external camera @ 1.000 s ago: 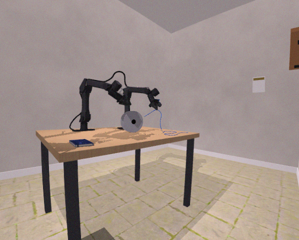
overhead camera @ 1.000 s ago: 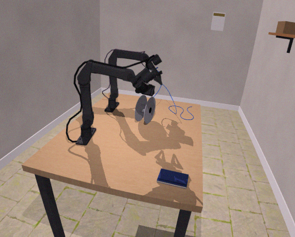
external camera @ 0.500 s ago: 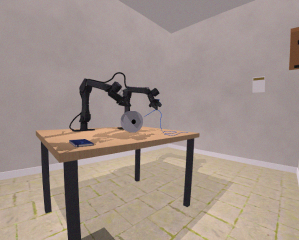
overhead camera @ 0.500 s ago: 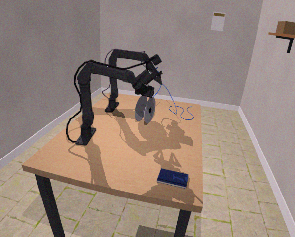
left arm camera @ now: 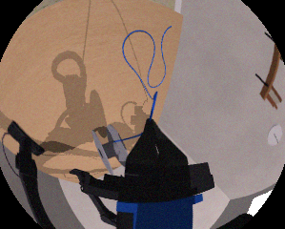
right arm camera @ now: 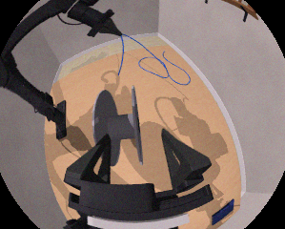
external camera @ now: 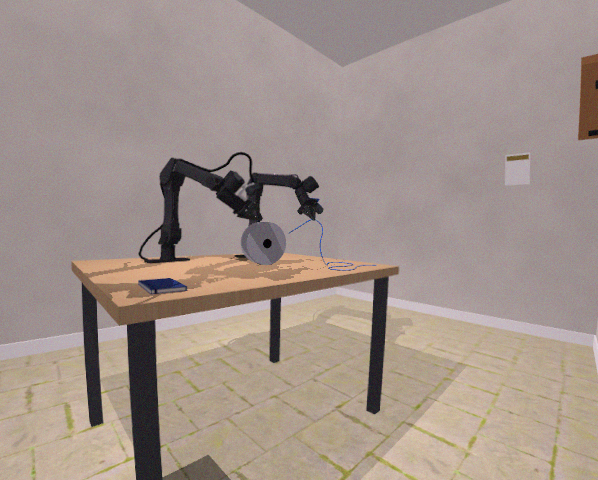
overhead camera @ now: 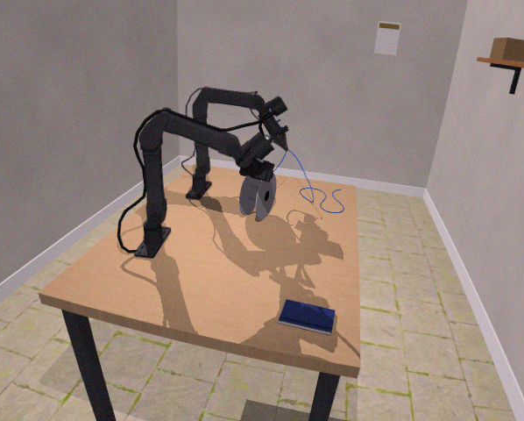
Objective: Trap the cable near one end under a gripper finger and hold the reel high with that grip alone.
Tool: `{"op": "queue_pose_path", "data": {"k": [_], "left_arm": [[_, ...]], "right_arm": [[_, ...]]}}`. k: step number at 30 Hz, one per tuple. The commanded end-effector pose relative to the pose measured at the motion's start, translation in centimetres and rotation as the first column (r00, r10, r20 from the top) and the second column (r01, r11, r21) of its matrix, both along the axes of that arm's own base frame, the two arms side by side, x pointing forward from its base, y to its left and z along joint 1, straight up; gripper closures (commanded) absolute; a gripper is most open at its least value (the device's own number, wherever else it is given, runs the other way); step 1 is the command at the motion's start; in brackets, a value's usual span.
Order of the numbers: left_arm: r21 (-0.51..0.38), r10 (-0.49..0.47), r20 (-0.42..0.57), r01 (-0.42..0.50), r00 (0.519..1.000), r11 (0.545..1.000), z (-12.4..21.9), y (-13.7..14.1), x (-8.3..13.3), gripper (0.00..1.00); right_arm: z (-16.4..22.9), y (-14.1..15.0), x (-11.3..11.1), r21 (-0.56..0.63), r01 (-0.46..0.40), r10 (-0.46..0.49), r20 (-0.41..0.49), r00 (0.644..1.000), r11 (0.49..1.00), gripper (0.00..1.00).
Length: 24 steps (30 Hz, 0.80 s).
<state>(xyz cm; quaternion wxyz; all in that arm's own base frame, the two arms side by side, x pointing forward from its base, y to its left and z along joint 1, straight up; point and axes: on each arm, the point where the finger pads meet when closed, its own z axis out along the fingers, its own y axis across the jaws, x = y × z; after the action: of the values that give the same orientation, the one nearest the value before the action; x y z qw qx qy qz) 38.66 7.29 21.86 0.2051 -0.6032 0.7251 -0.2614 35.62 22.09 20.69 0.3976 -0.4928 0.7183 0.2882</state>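
Note:
A grey reel (overhead camera: pixel 258 196) (external camera: pixel 262 243) (left arm camera: pixel 111 143) (right arm camera: pixel 117 121) stands on its rims on the wooden table (overhead camera: pixel 117 289) (external camera: pixel 123 304). My right gripper (overhead camera: pixel 257 174) (external camera: pixel 250 214) (right arm camera: pixel 134 135) is open right at the reel's top, with a finger on either side of it. A thin blue cable's short free end sticks out from my left gripper (overhead camera: pixel 284 146) (external camera: pixel 315 215) (left arm camera: pixel 149 121) (right arm camera: pixel 121 34) towards the reel. The left gripper is shut on the cable, high and beside the reel. From there the cable drops to loose loops on the table.
A dark blue book (overhead camera: pixel 307 316) (external camera: pixel 162 285) lies flat near the table's front edge, far from both arms. The cable's loops lie close to the table's far side edge. A wall shelf with a box (overhead camera: pixel 511 49) is well out of reach.

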Motion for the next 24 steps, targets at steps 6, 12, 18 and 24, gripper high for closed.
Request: {"op": "queue_pose_path", "data": {"k": [6,12,18,24], "left_arm": [[0.031,0.007,0.042,-0.009,0.999,0.999,1.9,0.7,0.7,1.00],[0.030,0.008,0.037,-0.009,0.999,1.000,1.8,0.7,0.6,1.00],[0.028,0.009,0.032,-0.010,0.999,1.000,1.8,0.8,0.6,1.00],[0.016,0.003,0.023,-0.004,1.000,1.000,1.2,-1.7,-0.5,1.00]], "right_arm": [[0.8,0.1,0.5,0.023,-0.004,0.003,0.047,0.999,1.000,0.25],[1.5,-0.2,0.3,0.026,-0.002,0.000,0.064,0.998,1.000,0.25],[0.8,-0.3,-0.3,0.019,-0.005,0.004,0.044,0.999,1.000,0.25],[0.4,-0.2,-0.3,0.017,-0.006,0.005,0.034,0.999,1.000,0.25]]}}
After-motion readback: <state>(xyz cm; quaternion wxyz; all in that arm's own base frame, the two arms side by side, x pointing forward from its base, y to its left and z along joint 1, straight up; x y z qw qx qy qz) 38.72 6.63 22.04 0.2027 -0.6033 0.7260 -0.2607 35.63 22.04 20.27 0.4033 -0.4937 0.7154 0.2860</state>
